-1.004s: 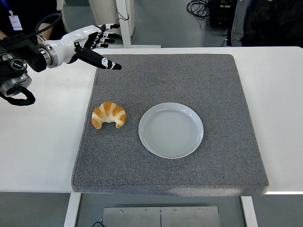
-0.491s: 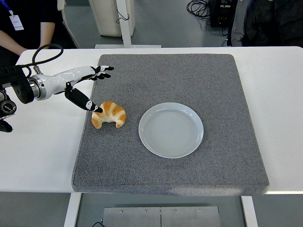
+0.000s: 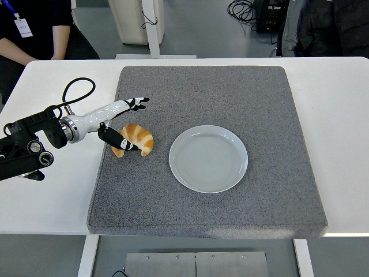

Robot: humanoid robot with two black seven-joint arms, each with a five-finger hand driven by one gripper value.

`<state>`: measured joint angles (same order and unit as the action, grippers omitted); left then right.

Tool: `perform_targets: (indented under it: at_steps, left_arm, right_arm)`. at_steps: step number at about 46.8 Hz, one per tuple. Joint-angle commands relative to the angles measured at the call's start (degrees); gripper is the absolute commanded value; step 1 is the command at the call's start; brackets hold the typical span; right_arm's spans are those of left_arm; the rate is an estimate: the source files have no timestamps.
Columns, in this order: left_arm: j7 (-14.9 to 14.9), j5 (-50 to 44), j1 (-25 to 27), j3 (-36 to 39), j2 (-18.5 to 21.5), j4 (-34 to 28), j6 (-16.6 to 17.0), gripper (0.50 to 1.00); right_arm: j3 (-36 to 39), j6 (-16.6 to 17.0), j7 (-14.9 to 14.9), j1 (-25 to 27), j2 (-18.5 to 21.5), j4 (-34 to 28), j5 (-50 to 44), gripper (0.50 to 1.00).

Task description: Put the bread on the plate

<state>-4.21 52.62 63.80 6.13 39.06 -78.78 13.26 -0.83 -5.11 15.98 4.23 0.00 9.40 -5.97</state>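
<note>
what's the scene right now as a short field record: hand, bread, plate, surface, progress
left hand: reaching in from the left, thumb against the croissant's left end, fingers extended above it, not closed on it
right hand: not in view
croissant: lying on the mat, left of the plate, apart from it
plate: pale, round, empty, near the mat's middle
mat: grey, covering most of the white table
person: seated at the top left corner
progress: bread not yet lifted, not on the plate

golden croissant (image 3: pixel 137 138) lies left of empty pale plate (image 3: pixel 208 158)
</note>
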Motion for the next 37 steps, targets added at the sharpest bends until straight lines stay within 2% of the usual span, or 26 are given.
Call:
perform_targets:
  at_steps: [1, 14, 24, 37]
  left_arm:
    - [-0.01, 0.02, -0.43, 0.02, -0.65, 0.12, 0.19, 0.961]
    - [-0.36, 0.11, -1.93, 0.02, -0.83, 1.35, 0.19, 0.961]
    - [-2.11, 0.29, -2.45, -0.06, -1.00, 2.93, 0.54, 0.960]
    - [-3.96, 0.20, -3.33, 0.02, -4.96, 7.59, 1.51, 0.940]
  right_arm:
    - [-0.05, 0.01, 0.01, -0.01, 0.00, 0.01, 0.00, 1.000]
    - [0.04, 0.01, 0.01, -0.01, 0.00, 0.01, 0.00, 1.000]
    - [0.04, 0.01, 0.01, -0.01, 0.00, 0.01, 0.00, 1.000]
    - [0.04, 0.01, 0.01, 0.08, 0.00, 0.01, 0.00, 1.000]
